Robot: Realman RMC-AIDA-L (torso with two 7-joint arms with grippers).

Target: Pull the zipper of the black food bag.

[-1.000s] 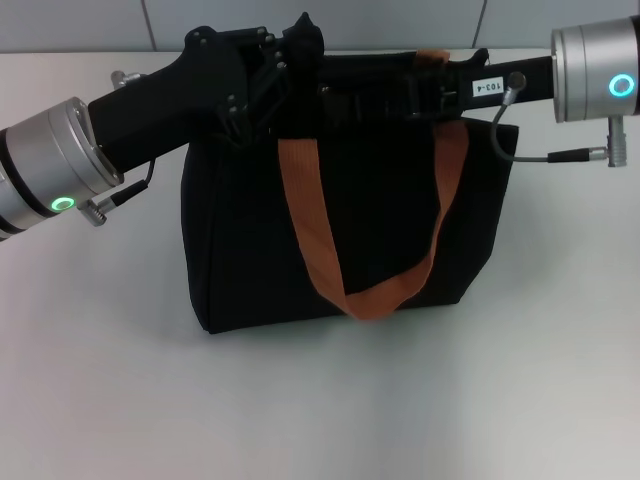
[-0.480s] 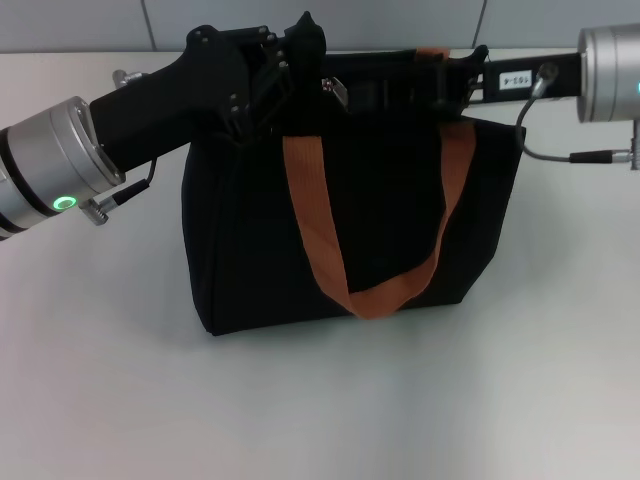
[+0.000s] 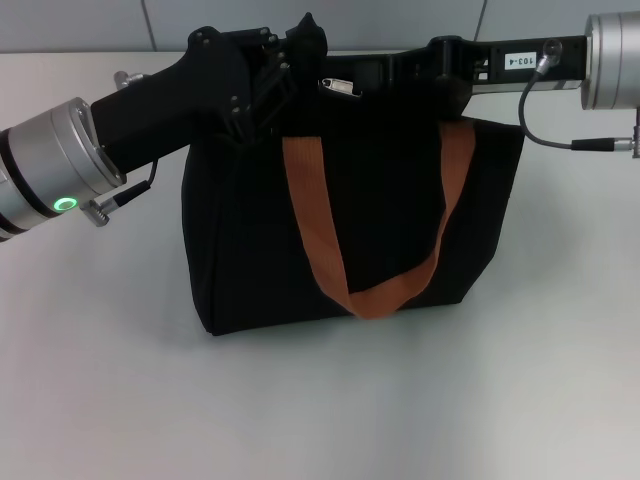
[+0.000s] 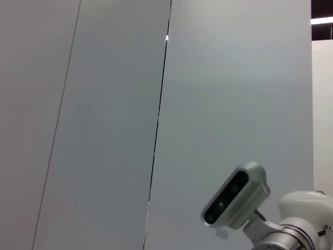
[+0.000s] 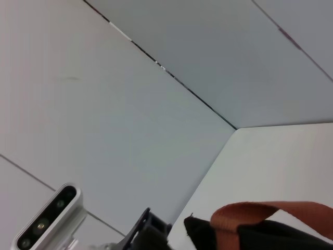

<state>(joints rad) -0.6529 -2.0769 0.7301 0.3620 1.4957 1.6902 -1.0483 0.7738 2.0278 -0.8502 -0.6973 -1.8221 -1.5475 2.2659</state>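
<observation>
From my head camera, the black food bag (image 3: 350,220) stands upright on the white table (image 3: 320,400), its orange-brown strap (image 3: 370,230) hanging in a loop down the front. My left gripper (image 3: 290,65) sits at the bag's top left corner, pressed against the fabric there; I judge it is placed to brace the bag so the top edge does not drag along when the zip is drawn. Whether its fingers are clamped on the cloth or only resting I cannot tell, since black parts blend into black fabric. My right gripper (image 3: 400,72) reaches in from the right along the top edge. A small silver tab, the zipper (image 3: 340,87), shows on the top edge between my two grippers, just beside the right one's tip. Whether the right fingers pinch it I cannot tell.

My left wrist camera points away from the work: it shows only a pale grey wall (image 4: 104,130) with a thin panel seam, and my right arm's wrist camera (image 4: 237,195) in a lower corner.

My right wrist camera shows the same grey panelled wall, a stretch of white table, and an arch of orange strap above a dark edge of the bag.

The table is plain and matt; a grey panelled wall runs behind it.
</observation>
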